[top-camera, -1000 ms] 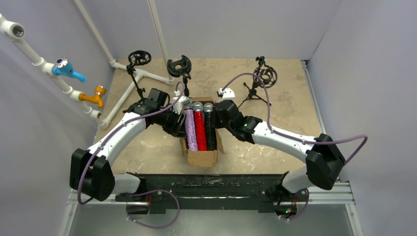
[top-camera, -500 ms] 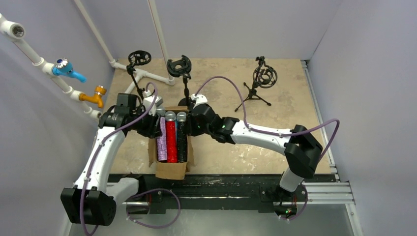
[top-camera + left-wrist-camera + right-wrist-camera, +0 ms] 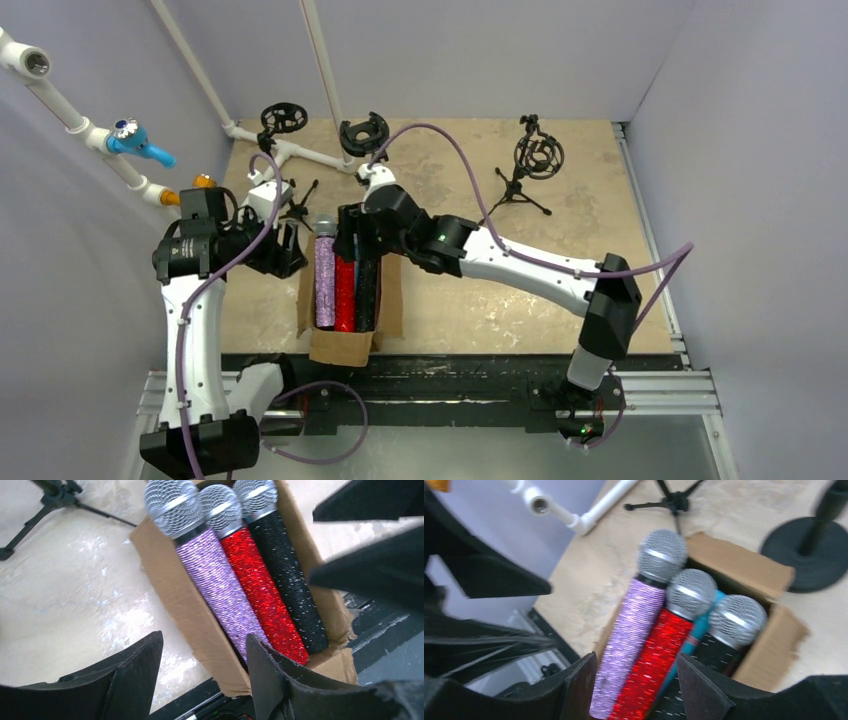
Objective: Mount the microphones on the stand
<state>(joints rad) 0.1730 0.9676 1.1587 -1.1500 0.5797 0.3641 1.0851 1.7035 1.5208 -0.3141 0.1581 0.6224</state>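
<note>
Three glittery microphones lie side by side in a cardboard box: purple, red and black, silver heads pointing away from me. A blue one peeks out beneath them. My left gripper hangs open beside the box's left wall, holding nothing. My right gripper stands open over the far end of the box, its fingers straddling the purple and red microphones without closing on them. Three black stands rise at the back, all without microphones.
White pipes with a blue tap and an orange tap run along the left wall. A further white pipe frame lies at the back left. A black rail borders the near table edge. Walls close in on both sides.
The box with its microphones has slid left and slightly nearer, both arms moving with it. Both grippers have opened and let go of the box.
</note>
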